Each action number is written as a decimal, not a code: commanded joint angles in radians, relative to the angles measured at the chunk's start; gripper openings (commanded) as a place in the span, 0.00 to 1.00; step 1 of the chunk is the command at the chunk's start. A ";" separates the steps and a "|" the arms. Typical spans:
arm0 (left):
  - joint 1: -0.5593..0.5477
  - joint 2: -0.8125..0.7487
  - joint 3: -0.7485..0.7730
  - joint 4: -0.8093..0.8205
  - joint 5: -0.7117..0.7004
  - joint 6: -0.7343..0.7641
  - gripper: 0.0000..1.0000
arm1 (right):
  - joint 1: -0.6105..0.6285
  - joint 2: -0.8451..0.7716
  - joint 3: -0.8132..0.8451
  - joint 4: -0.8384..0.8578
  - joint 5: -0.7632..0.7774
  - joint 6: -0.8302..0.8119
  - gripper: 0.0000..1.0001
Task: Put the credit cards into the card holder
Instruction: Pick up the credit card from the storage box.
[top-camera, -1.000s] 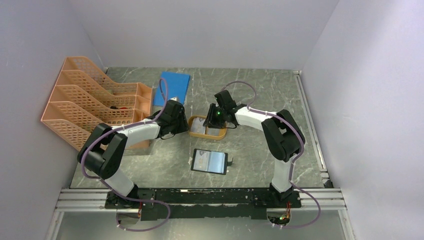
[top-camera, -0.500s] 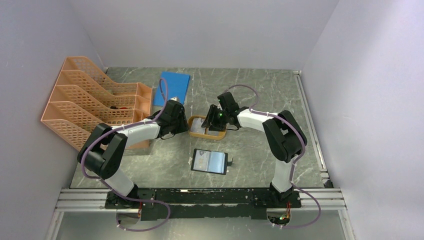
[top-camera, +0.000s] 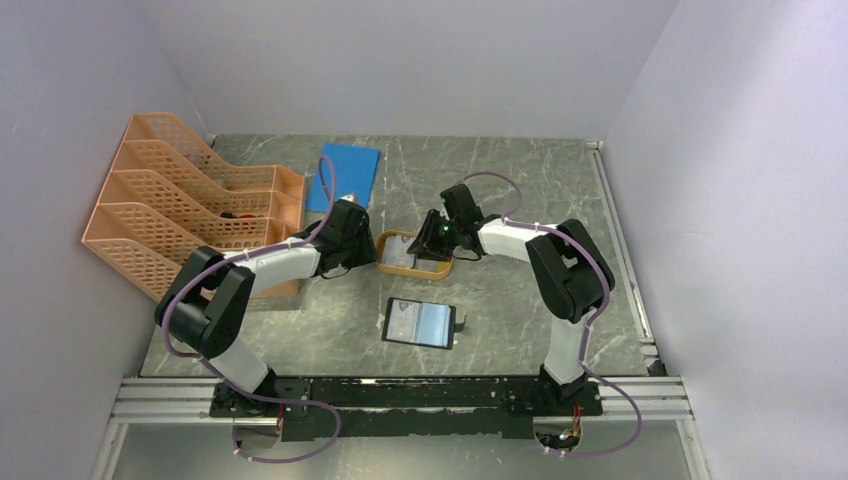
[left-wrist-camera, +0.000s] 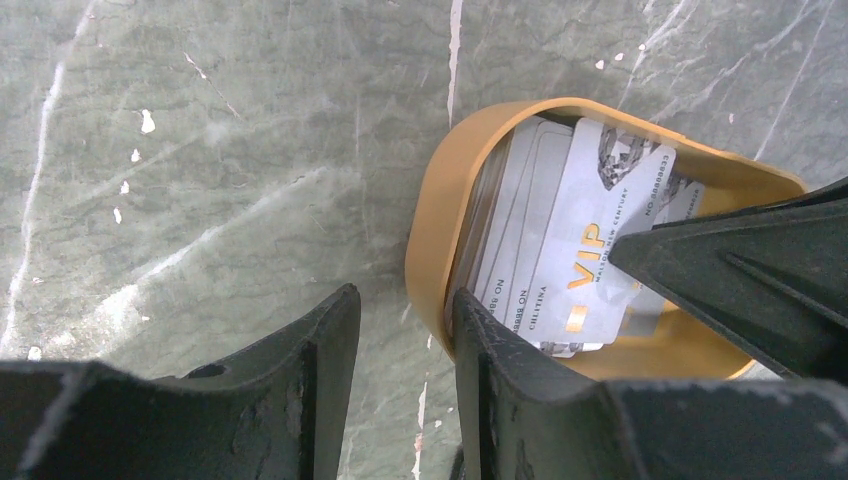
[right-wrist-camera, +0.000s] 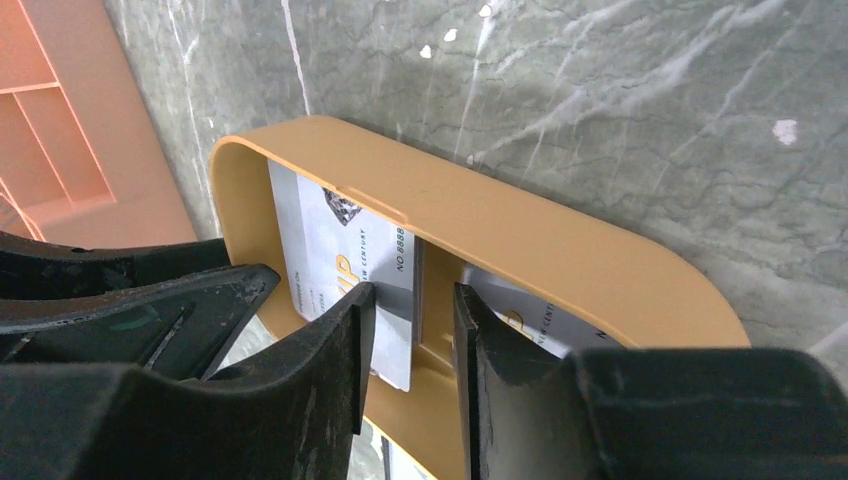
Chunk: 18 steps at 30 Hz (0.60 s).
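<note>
The orange dish (left-wrist-camera: 428, 235) sat at mid-frame in the top view. Its rim lay just against the inner face of one finger of the left gripper (left-wrist-camera: 405, 305). That gripper's jaws stood part-open with marble and the dish's rim showing between them, and they held nothing.

The credit cards (left-wrist-camera: 560, 250) lay stacked inside the dish, the top "VIP" card skewed across the others. The right gripper (right-wrist-camera: 412, 292) reached in from the dish's opposite side, its tips inside the rim. Its jaws were a narrow gap apart, and the top card's grey stripe showed through that gap. One tip met the card's face, but no card was pinched between the fingers.

The two grippers crowded the dish from both sides. The pink file rack (top-camera: 190, 215) hemmed the left arm at the left of the frame, and the blue sheet (top-camera: 345, 175) lay just above that gripper. To the right of the dish, the table (top-camera: 510, 290) was bare but for the right arm stretched over it.

The card holder (top-camera: 420, 322) lay open and flat at lower centre, apart from both grippers, with a strip of marble between it and the dish.

Since a second earlier, the right wrist had shifted slightly rightward in the top view. The left arm, the dish and the card holder had not moved.
</note>
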 joint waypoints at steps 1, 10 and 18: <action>0.011 0.002 0.022 -0.019 -0.013 0.020 0.43 | -0.023 -0.021 -0.038 0.007 0.028 0.002 0.37; 0.012 0.001 0.022 -0.022 -0.014 0.022 0.43 | -0.030 -0.041 -0.054 0.039 0.011 0.004 0.33; 0.012 -0.004 0.024 -0.019 -0.010 0.022 0.43 | -0.031 -0.029 -0.035 0.051 -0.035 -0.006 0.43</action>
